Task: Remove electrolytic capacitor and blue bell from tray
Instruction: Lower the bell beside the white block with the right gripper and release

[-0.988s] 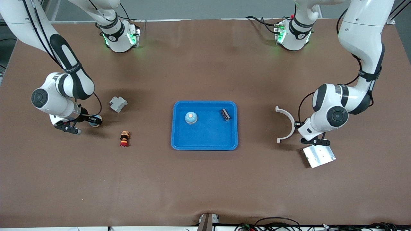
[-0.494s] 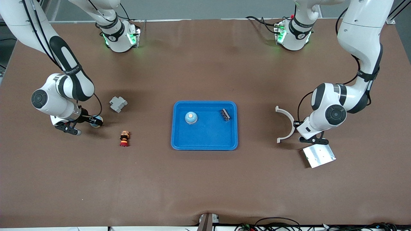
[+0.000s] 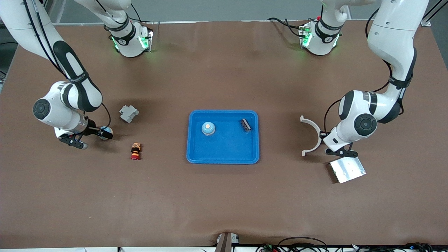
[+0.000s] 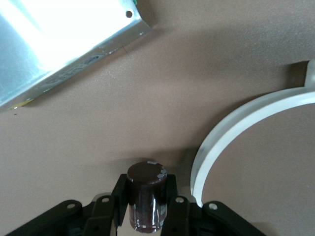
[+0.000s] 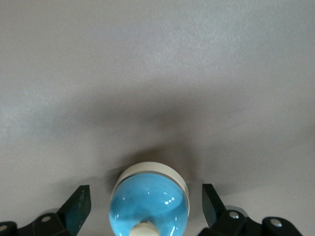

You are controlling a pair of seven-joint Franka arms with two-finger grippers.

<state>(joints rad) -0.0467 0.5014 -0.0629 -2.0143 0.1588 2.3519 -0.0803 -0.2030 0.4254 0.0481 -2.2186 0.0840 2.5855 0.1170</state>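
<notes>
No legible text, label, brand or number anywhere. Faint white print on capacitor (image 4: 146,196) sleeve: too blurred to read. Small marks on arm bands: unreadable.

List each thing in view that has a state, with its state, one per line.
left gripper: shut on the capacitor
right gripper: open, fingers on either side of a blue bell
blue tray: holds a second bell and a small dark part
</notes>
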